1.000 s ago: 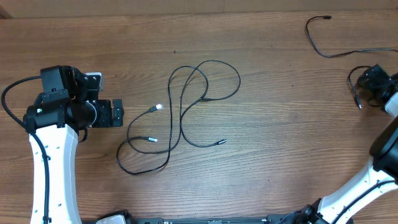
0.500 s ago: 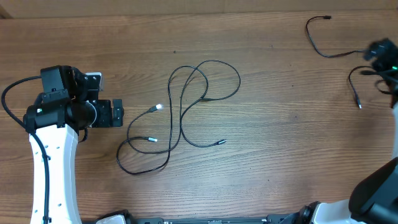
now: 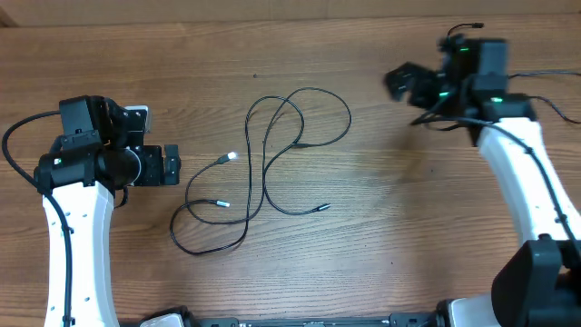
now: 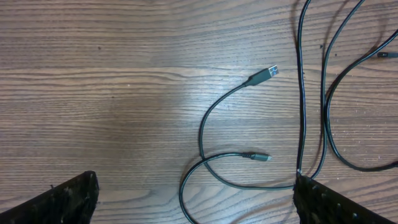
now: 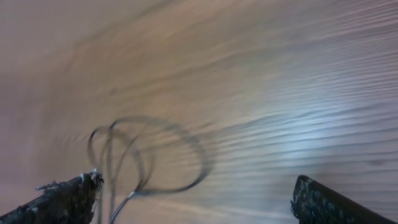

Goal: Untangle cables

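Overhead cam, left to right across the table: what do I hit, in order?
left gripper, open → cables, loose loops lying mid-table → right gripper, open. The thin cord at the top right overlaps the right arm, so it is left out.

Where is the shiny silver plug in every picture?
Overhead: the shiny silver plug lies a little left of the middle.
Left wrist: right of the middle, near the top.
Right wrist: too blurry to pick it out.
Shared landmark: the looped black cables, at the right side of the left wrist view and lower left in the right wrist view.
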